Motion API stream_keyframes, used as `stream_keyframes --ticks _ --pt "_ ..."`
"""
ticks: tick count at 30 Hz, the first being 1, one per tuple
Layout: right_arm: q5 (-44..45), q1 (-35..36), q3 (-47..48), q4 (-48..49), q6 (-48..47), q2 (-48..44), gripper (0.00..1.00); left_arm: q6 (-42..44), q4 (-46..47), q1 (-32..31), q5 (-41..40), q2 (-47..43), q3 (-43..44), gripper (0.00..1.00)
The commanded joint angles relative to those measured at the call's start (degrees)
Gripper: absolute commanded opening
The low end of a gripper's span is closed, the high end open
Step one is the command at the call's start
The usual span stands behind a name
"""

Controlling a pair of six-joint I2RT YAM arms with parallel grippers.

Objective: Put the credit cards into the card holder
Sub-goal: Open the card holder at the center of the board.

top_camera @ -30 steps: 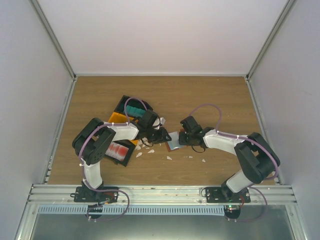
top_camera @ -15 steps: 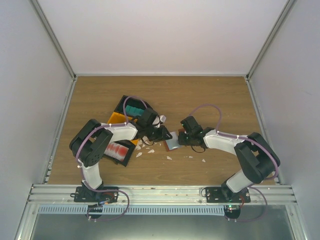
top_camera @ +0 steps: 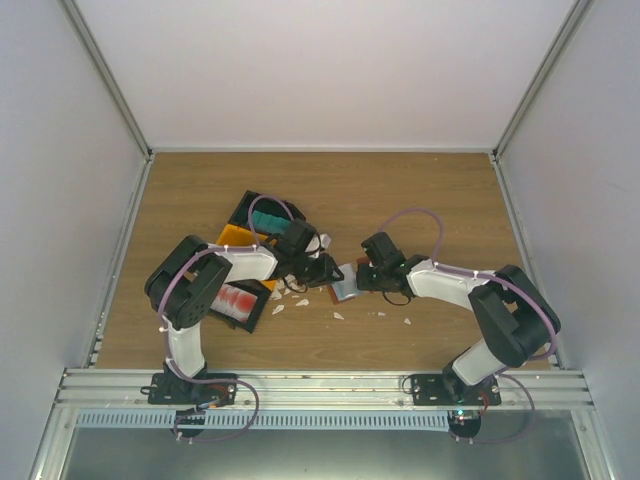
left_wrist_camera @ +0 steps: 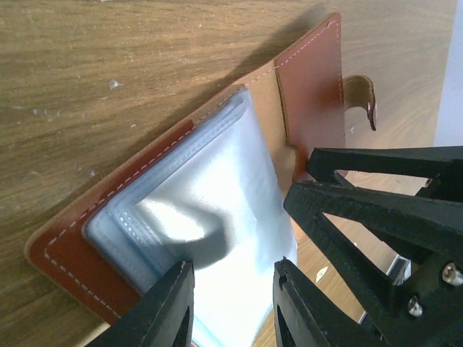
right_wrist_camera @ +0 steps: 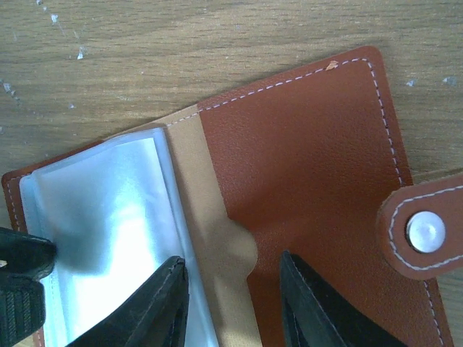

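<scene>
Barely anything has shifted: left hand (left_wrist_camera: 231, 289) and right hand (right_wrist_camera: 231, 275) hover spread and empty over the opened card holder (top_camera: 345, 282) mid-worktop (top_camera: 420, 190), likely holding it flat; credit cards (top_camera: 238, 299) lie at nine o'clock.

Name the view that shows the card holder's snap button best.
Right wrist: the snap button faces the camera, sharp and unobstructed. Left wrist shows only its curled strap edge-on; top external shows the card holder too small to find it.

White/blk arms (top_camera: 245, 262), purple cables (top_camera: 415, 212), blk tools (left_wrist_camera: 231, 278) (right_wrist_camera: 231, 264)
</scene>
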Motion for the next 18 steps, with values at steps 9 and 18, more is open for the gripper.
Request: stream_keyframes --ticks 9,18 --pt "-5.0 0.5 -2.7 -3.6 0.9 3.2 0.41 -1.3 -0.3 0.1 -0.7 2.8 -0.5 0.41" --pt "-12.9 0.5 -4.8 1.0 -0.4 1.9 0.44 -0.5 0.5 -0.1 4.0 6.8 3.2 0.42"
